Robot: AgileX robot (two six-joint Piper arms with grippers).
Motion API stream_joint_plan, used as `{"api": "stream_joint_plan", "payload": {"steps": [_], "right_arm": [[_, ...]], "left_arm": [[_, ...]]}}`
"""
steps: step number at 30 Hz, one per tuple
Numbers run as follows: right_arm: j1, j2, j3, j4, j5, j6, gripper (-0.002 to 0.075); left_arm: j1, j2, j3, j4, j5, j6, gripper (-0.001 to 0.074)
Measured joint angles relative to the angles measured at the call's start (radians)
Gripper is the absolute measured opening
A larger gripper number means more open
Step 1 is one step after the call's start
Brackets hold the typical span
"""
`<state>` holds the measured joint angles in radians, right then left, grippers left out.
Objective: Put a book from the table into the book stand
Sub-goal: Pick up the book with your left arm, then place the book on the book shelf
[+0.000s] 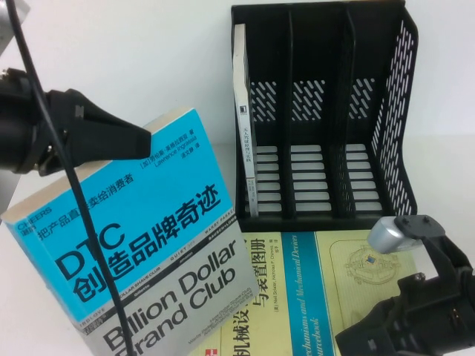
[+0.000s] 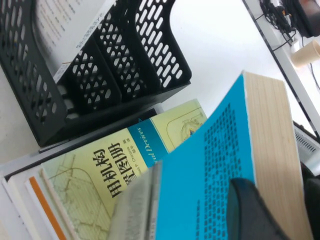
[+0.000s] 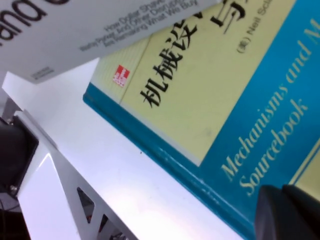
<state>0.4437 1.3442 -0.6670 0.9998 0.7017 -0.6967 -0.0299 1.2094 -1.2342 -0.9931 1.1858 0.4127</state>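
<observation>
In the high view, the left gripper (image 1: 137, 137) at centre left clenched the top edge of the thick blue-and-grey paperback book (image 1: 141, 252), tilted above the white desk (image 1: 148, 59). The right gripper (image 1: 386, 334) sat lower right; it was closed. The black plastic book stand (image 1: 326, 111) stood upper right.

In the left wrist view, the book (image 2: 210, 170) filled the lower right. It should probably be uprighted, then aligned with a free compartment.

In the right wrist view, the pale yellow book (image 3: 215, 85) lay flat.

Bright, even light; wrist views blur close up.
</observation>
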Motion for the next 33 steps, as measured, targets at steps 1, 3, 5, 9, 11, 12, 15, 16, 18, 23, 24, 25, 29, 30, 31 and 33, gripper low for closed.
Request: {"api": "stream_joint_plan", "payload": {"steps": [1, 3, 5, 9, 11, 12, 15, 16, 18, 23, 24, 25, 29, 30, 31, 33], "right_arm": [[0.0, 0.0, 0.0, 0.004, 0.0, -0.005, -0.0003], [0.0, 0.0, 0.0, 0.008, 0.0, -0.015, -0.0003], [0.0, 0.0, 0.0, 0.011, -0.007, -0.032, -0.0003], [0.0, 0.0, 0.0, 0.011, -0.035, -0.048, -0.0003], [0.0, 0.0, 0.0, 0.011, -0.039, -0.05, -0.0003], [0.0, 0.0, 0.0, 0.011, -0.041, -0.05, -0.0003], [0.0, 0.0, 0.0, 0.005, -0.046, -0.05, -0.0003], [0.0, 0.0, 0.0, -0.001, -0.05, -0.041, -0.0003], [0.0, -0.005, 0.0, -0.033, -0.057, 0.002, -0.0003], [0.0, -0.078, 0.0, -0.213, -0.062, 0.178, -0.0003], [0.0, -0.101, 0.0, -0.267, -0.062, 0.227, -0.0003], [0.0, -0.121, 0.0, -0.313, -0.062, 0.28, -0.0003], [0.0, -0.225, 0.0, -0.542, -0.05, 0.483, -0.0003], [0.0, -0.255, 0.0, -0.594, -0.043, 0.532, -0.0003], [0.0, -0.28, 0.0, -0.632, -0.038, 0.567, -0.0003], [0.0, -0.343, 0.0, -0.719, -0.034, 0.649, -0.0003]], "left_arm": [[0.0, 0.002, -0.011, 0.009, 0.005, -0.006, 0.0189], [-0.002, 0.006, -0.037, 0.021, 0.018, -0.025, 0.0189], [-0.004, 0.01, -0.066, 0.026, 0.023, -0.031, 0.0189], [-0.006, 0.01, -0.128, 0.026, 0.023, -0.055, 0.0189], [-0.006, 0.01, -0.143, 0.026, 0.023, -0.067, 0.0189], [-0.006, 0.01, -0.148, 0.026, 0.023, -0.074, 0.0189], [-0.006, 0.015, -0.156, 0.026, 0.023, -0.081, 0.0189], [-0.006, 0.019, -0.164, 0.026, 0.023, -0.087, 0.0189], [-0.011, 0.033, -0.179, 0.019, 0.021, -0.097, 0.0189], [-0.08, 0.097, -0.242, 0.023, -0.033, -0.133, 0.0189], [-0.103, 0.111, -0.255, 0.03, -0.047, -0.147, 0.0189], [-0.126, 0.128, -0.273, 0.043, -0.066, -0.164, 0.0189], [-0.206, 0.209, -0.364, 0.096, -0.11, -0.23, 0.0189], [-0.22, 0.235, -0.388, 0.101, -0.112, -0.239, 0.0189], [-0.236, 0.261, -0.427, 0.109, -0.112, -0.251, 0.0189], [-0.265, 0.31, -0.489, 0.127, -0.12, -0.285, 0.0189]]}}
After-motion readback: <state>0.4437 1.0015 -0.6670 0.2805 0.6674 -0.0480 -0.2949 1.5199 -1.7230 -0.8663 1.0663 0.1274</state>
